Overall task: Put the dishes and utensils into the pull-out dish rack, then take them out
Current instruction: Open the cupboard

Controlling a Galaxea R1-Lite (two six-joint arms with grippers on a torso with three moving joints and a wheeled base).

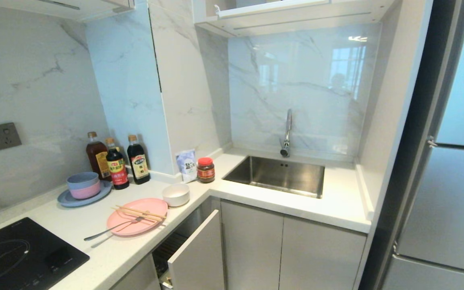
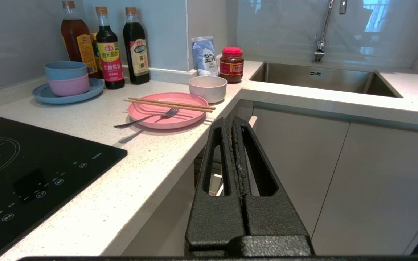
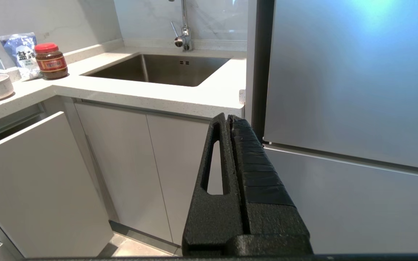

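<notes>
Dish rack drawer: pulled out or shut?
Partly pulled out. The dish rack's white front panel stands off the cabinet line below the counter, leaving a dark gap with wire bars showing behind it.

rack front [image 1: 197,257] ajar, bowl [image 1: 176,194] beside plate [image 1: 137,216]

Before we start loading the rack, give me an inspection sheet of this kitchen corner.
Surface: white speckled counter, dry-looking.
Job's things: pink plate with chopsticks and fork across it; bowl beside it; rack partly pulled out below.
Clutter: three bottles, stacked bowls on a blue plate, salt bag, jar.
Grippers: left hand and right hand shut, empty, off the counter.
Cables: nothing seen.
Surroundings: cooktop, sink, fridge.
</notes>
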